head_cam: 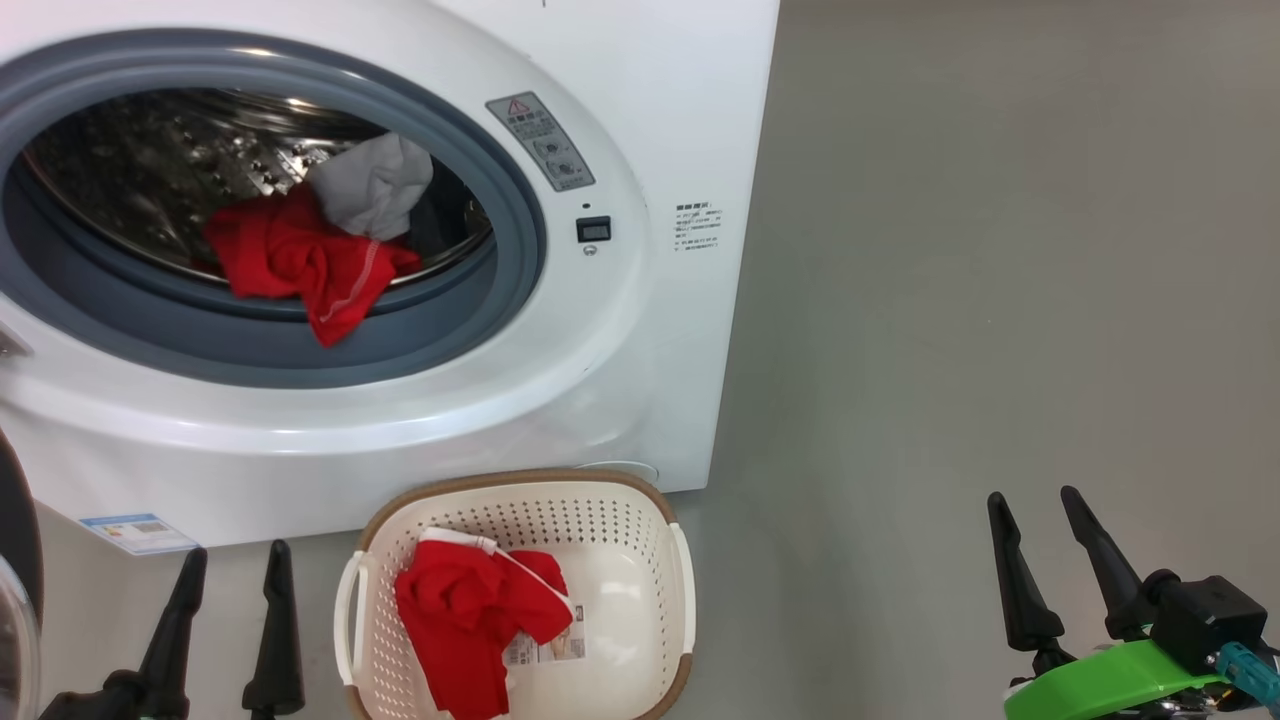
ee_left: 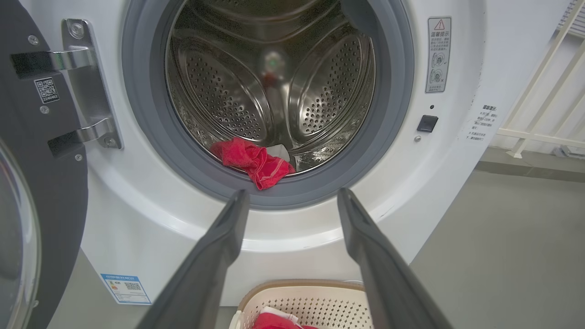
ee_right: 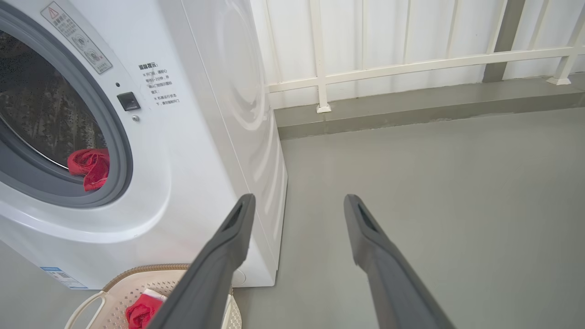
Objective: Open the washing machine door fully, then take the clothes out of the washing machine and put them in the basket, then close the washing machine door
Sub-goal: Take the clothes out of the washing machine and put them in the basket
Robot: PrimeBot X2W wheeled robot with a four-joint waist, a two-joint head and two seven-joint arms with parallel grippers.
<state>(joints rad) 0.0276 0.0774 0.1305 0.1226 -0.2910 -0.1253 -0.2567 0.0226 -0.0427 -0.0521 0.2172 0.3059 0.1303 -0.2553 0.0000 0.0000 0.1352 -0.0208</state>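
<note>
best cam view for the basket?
Head view: nearly the whole basket shows from above, red garment inside. Left wrist view catches its far rim at the bottom edge; right wrist view a corner, partly behind the right tool.

Grey floor, smooth and matte. Washing machine stands on it. Basket sits on the floor just in front of the machine's base; contact cannot be told. At the floor's far edge, a low raised kerb carries a white railing.
</note>
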